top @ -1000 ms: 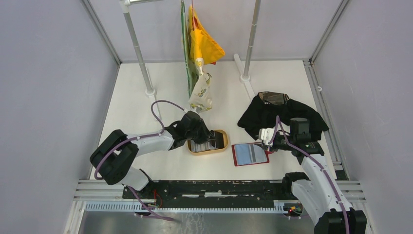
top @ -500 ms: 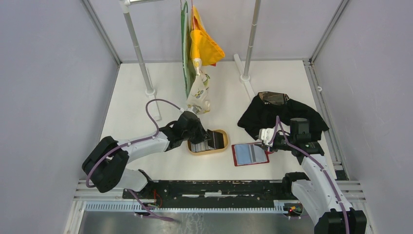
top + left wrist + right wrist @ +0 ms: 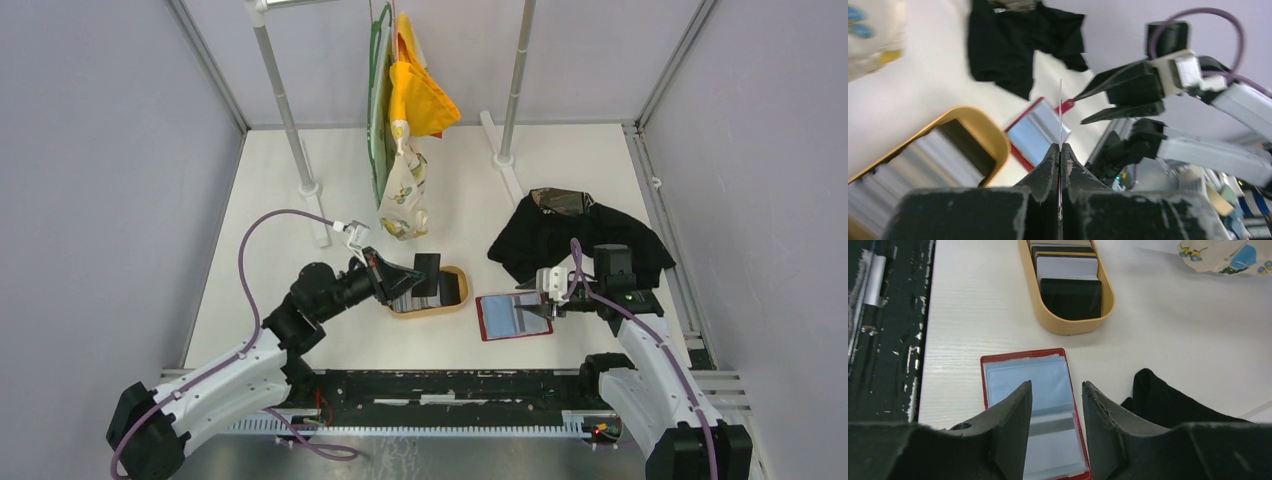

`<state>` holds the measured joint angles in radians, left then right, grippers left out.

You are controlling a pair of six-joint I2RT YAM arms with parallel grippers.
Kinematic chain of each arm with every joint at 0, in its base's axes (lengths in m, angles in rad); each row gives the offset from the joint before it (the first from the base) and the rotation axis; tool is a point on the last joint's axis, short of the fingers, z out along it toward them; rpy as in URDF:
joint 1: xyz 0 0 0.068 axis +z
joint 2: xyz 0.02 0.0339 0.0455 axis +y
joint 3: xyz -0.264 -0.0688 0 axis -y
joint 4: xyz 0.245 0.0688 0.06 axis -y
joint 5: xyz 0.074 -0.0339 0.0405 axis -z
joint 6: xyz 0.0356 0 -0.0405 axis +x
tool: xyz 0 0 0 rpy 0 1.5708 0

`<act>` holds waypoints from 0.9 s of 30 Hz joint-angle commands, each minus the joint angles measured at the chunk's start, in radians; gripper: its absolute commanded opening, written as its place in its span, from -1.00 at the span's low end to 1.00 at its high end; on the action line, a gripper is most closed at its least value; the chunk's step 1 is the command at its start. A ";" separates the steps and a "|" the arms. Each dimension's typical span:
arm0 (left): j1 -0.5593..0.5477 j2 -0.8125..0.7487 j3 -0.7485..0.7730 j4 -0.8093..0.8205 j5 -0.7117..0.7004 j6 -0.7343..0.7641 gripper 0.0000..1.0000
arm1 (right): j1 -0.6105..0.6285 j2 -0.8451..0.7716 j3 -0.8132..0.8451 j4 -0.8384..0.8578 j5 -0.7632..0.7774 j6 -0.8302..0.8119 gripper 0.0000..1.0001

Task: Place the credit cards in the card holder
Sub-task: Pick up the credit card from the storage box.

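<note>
Top view looks down from behind — 2 close wrist views share the card holder point(image 3: 1048, 385).

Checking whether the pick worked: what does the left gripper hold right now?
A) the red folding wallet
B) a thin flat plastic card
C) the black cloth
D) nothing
B: in the left wrist view the left gripper is shut on a thin flat plastic card, seen edge-on and sticking out between its fingers.

Red card holder point(image 3: 513, 316), pale blue inside; tan tray point(image 3: 1073, 327) of black, white and grey cards point(image 3: 1070, 297); black cloth point(image 3: 590, 235).
</note>
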<state>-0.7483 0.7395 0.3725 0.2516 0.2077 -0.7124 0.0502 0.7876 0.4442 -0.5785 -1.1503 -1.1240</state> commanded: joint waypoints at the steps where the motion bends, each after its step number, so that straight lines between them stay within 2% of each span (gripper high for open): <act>1: -0.020 0.047 -0.078 0.433 0.174 -0.020 -0.96 | 0.000 0.010 0.011 -0.017 -0.135 -0.001 -0.04; 4: -0.094 0.118 -0.099 0.597 0.119 -0.025 -0.96 | -0.001 0.015 0.017 -0.008 -0.196 0.044 -0.03; 6: -0.179 0.178 -0.078 0.631 0.014 0.022 -0.96 | 0.000 0.011 0.012 0.020 -0.243 0.101 0.03; 11: -0.351 0.327 -0.010 0.704 -0.163 0.112 -0.96 | -0.001 -0.038 -0.055 0.275 -0.339 0.387 0.22; 14: -0.375 0.436 0.005 0.819 -0.174 0.095 -0.96 | 0.000 -0.034 -0.064 0.299 -0.361 0.412 0.28; 20: -0.394 0.633 0.043 1.045 -0.148 0.050 -0.96 | 0.001 0.038 -0.016 0.199 -0.361 0.360 0.28; 27: -0.394 0.783 0.090 1.163 -0.153 0.036 -0.96 | 0.030 0.055 -0.001 0.238 -0.322 0.465 0.23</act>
<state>-1.1358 1.4792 0.4095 1.2366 0.0788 -0.6758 0.0597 0.8421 0.3962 -0.3855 -1.4635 -0.7513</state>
